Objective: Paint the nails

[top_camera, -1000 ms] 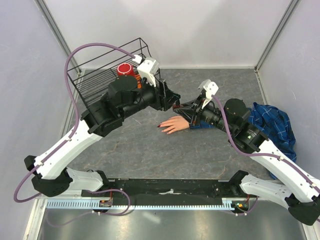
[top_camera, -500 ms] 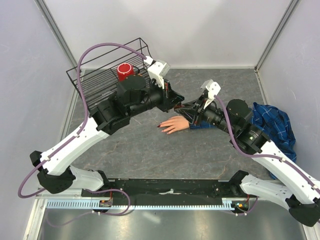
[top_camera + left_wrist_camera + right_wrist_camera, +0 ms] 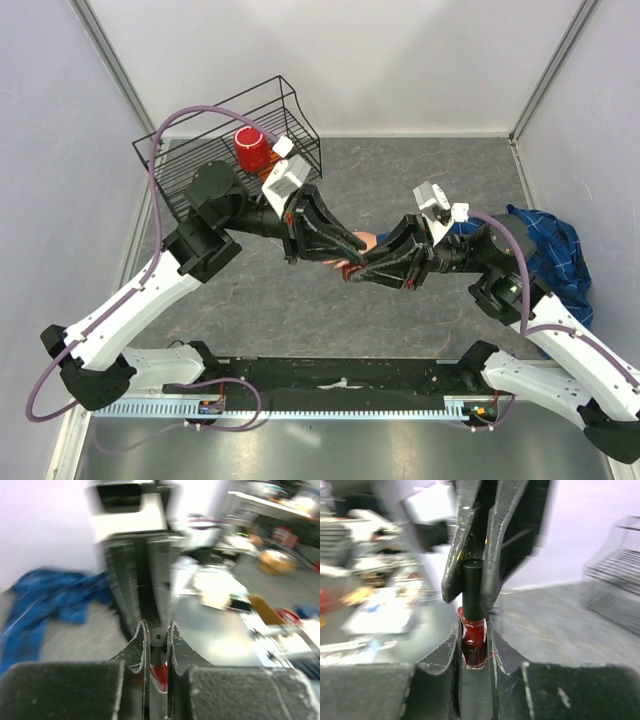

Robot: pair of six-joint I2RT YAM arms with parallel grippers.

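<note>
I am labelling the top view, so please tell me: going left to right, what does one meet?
Red cup → left wrist's white camera mount → right wrist's white camera mount → blue plaid cloth.

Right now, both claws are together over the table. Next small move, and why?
Probably twist the left claw to loosen the black cap: it is shut on that cap, while the right claw clamps the red polish bottle.

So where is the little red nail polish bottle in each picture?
Top external: small dark-red glass polish bottle with black cap, picture's centre, mostly hidden.
Left wrist: low middle, a red sliver.
Right wrist: middle, red glass below, cap above.
Shared landmark: grey marbled tabletop.
</note>
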